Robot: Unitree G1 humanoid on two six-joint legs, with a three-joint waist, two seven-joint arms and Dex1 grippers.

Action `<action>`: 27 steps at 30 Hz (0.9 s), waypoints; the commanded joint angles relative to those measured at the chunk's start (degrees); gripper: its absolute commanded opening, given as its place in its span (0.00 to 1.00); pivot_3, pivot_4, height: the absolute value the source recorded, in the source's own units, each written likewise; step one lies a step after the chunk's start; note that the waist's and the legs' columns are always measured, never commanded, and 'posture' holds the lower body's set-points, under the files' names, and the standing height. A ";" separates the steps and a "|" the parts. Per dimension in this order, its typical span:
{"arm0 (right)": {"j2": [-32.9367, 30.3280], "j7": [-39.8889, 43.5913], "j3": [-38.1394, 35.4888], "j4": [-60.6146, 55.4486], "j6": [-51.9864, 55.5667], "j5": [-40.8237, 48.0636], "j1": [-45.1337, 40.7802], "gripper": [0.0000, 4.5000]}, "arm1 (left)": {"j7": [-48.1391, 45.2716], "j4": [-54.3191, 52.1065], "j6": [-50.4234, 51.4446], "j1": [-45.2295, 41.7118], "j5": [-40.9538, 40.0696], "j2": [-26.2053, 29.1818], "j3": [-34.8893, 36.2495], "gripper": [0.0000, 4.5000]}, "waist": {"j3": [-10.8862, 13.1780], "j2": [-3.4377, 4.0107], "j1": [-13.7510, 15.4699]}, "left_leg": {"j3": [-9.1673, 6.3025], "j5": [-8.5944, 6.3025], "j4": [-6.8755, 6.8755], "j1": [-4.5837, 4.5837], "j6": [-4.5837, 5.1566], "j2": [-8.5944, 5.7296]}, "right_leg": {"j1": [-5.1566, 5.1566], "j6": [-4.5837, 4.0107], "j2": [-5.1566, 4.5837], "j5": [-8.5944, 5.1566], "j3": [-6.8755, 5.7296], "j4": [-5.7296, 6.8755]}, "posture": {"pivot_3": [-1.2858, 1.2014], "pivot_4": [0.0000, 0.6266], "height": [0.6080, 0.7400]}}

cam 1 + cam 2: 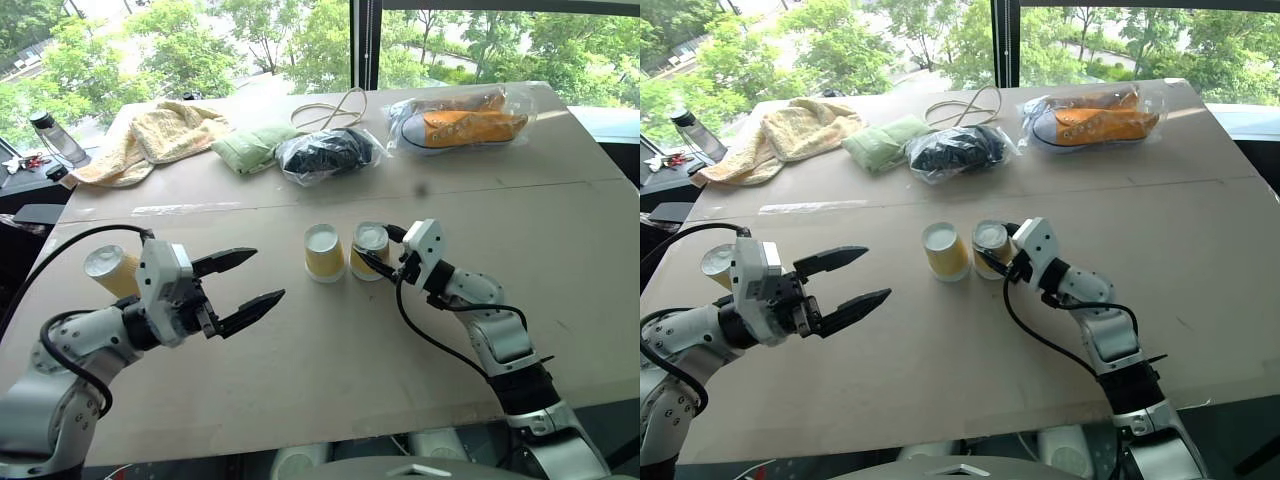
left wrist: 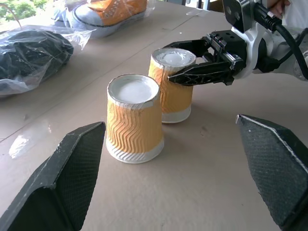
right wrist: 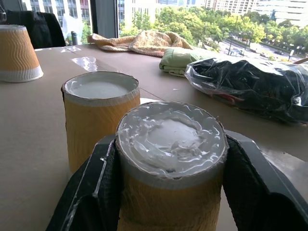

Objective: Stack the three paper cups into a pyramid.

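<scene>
three paper cups stand upside down on the table, white bases up, so each long axis runs vertical. the right gripper is clenched on the right-hand cup, a black finger on either side of its ribbed wall, as the right wrist view shows plainly with the cup filling the space between the fingers. that gripper lies roughly level, reaching in from the cup's 4 o'clock in the head view. the middle cup stands just beside the held one, at its 9 o'clock, with only a narrow gap between them, seemingly not touching. these two look like the base pair of the pyramid, so the relation that counts is the third cup: it sits well apart, at about 9 o'clock from the pair, near the table's left edge and partly behind the left arm. the left gripper is released, jaws spread wide and holding nothing, its tips aimed toward the pair at about 3 o'clock, with the third cup behind it at roughly 9 o'clock. the left arm is by far the nearer to that cup, so it seems the likely one to fetch it and set it on top.
</scene>
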 commanded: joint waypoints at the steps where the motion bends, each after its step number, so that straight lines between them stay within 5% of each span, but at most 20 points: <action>1: 1.14 -0.19 0.32 0.42 -1.68 -0.51 -1.91 0.47 | 0.06 -2.90 -0.92 0.34 -1.11 0.64 2.25 1.00 | 0.00 0.00 -0.04 | 0.00 0.00 0.00 0.00 0.00 -0.01 | 0.00 0.00 -0.01 0.00 -0.01 -0.01 | 0.52 0.24 1.00; 11: 2.75 0.25 0.19 2.00 0.60 -0.16 -3.04 0.47 | 0.41 -3.68 -1.01 0.93 -0.72 0.55 2.03 1.00 | -0.01 -0.01 -0.34 | 0.01 -0.01 -0.04 0.01 0.00 0.00 | 0.00 -0.01 0.01 0.01 0.00 0.00 | 0.52 0.24 1.00; 12: 2.75 0.29 0.16 1.97 0.78 -0.14 -3.06 0.69 | 0.39 -3.59 -1.04 0.81 -0.72 0.56 1.88 1.00 | -0.01 -0.01 -0.34 | 0.02 -0.01 -0.04 0.02 0.01 0.00 | 0.00 -0.01 0.01 0.01 0.00 0.00 | 0.52 0.24 1.00; 16: 2.38 3.24 -1.02 0.05 2.01 3.73 -2.02 0.98 | 0.26 -3.43 -0.93 0.24 -0.86 0.59 1.21 1.00 | -0.01 -0.01 -0.32 | 0.01 -0.01 -0.04 0.01 0.02 0.00 | 0.01 -0.02 0.01 0.01 -0.01 0.00 | 0.52 0.24 1.00; 27: 0.61 4.02 -8.76 -8.54 0.44 11.94 -0.38 0.98 | 6.31 -7.28 -3.82 4.27 -1.51 -6.05 5.00 1.00 | 0.00 0.00 -0.31 | -0.01 -0.05 -0.06 -0.02 0.08 0.00 | 0.00 -0.02 0.00 0.01 0.02 -0.05 | 0.52 0.24 1.00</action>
